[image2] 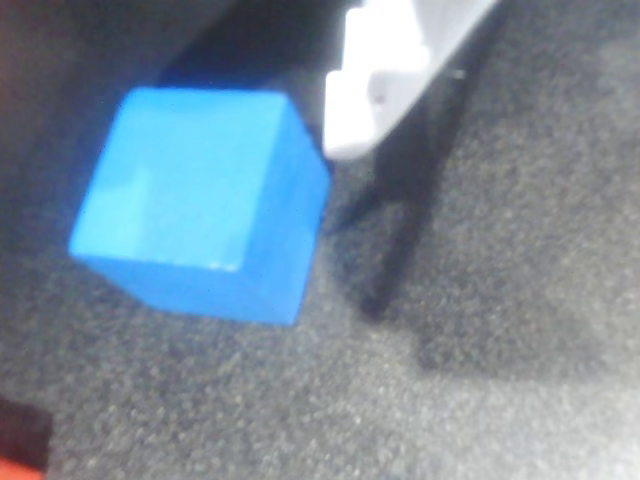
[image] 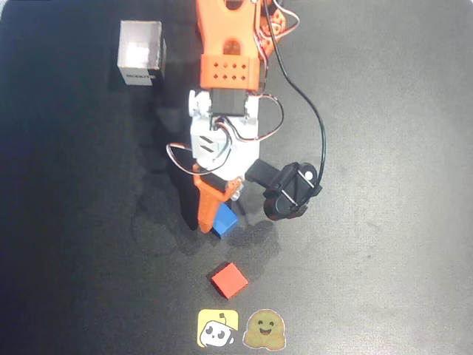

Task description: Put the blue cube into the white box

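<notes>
The fingers [image: 216,209] sit low around the blue cube [image: 225,220], which rests on the black counter [image: 384,259] just above the red cube [image: 229,280]. In the wrist view the white finger [image2: 375,95] stands just beside the cube, likely set for a grasp; whether they grip it I cannot tell. The white box [image: 140,53] lies well apart, up-left.

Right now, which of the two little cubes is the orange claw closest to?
The blue cube. It sits right at the tip of the gripper, partly under the orange finger, while the red cube lies apart, farther down the dark table in the overhead view.
</notes>
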Available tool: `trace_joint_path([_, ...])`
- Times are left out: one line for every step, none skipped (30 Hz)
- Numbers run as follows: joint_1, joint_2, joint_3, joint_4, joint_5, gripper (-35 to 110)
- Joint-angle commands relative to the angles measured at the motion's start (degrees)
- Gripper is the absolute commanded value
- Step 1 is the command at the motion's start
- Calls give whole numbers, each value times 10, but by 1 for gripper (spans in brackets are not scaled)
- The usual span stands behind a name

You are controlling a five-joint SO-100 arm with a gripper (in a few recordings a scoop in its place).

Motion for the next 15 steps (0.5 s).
trace_joint_path([-5, -4, -4, -4, 4, 28])
trace_joint_path([-5, -8, -4, -4, 5, 28])
trace_joint_path([-5, -11, -3, -7, 7, 28])
trace_joint_path([-4, -18, -4, -7, 7, 28])
trace_joint_path([-4, -24, -7, -5, 8, 28])
trace_joint_path([-4, -28, -7, -5, 8, 28])
trace_joint_path([-4, -31, -7, -7, 9, 28])
trace_joint_path([-4, -34, -7, -8, 9, 28])
trace_joint_path([-3, -39, -7, -8, 9, 28])
trace_joint_path([-1, -40, -6, -10, 9, 28])
trace_joint_path([-1, -41, -4, -14, 8, 28])
trace_joint_path([-1, -47, -6, -15, 8, 28])
trace_joint_path([0, -53, -8, -16, 7, 28])
trace_joint_path([1, -60, -10, -18, 8, 28])
trace_joint_path([2, -67, -11, -22, 8, 28])
